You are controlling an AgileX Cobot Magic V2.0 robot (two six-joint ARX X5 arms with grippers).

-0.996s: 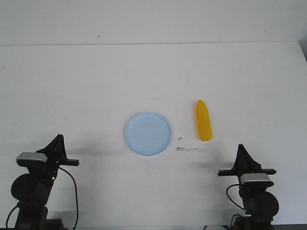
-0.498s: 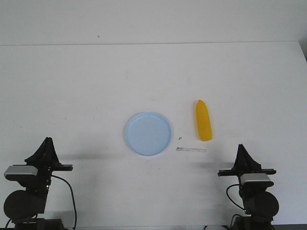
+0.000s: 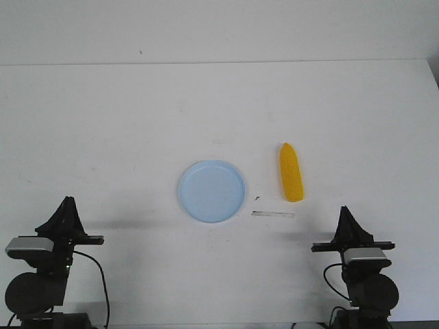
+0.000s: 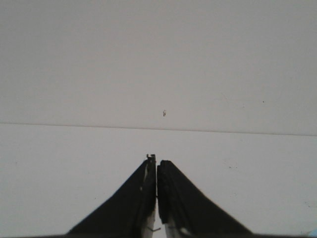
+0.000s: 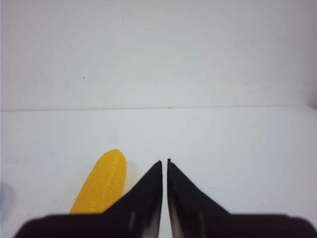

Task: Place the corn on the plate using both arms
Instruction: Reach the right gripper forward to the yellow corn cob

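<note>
— Fingers on both grippers look pressed together, with only a hairline seam between the black tips in each wrist view, and nothing is held. What has changed?

— Over the last second the left gripper (image 3: pixel 68 203) has pulled back toward the near-left corner of the table (image 3: pixel 123 116); for the last half second it sits where it was. The right gripper (image 3: pixel 345 212) has not moved at all. So the task looks barely begun: neither arm has reached for anything.

— And the corn (image 3: pixel 291 172)?

— It lies flat on the table, just right of the plate (image 3: pixel 212 190) and not touching it, tapered tip pointing away from the robot. It sits ahead of the right gripper and slightly to its left, well apart from the fingertips (image 5: pixel 156 171). The left gripper is far from it, beyond the plate.

— Whose move, then?

— Probably the right arm's, being nearer.
</note>
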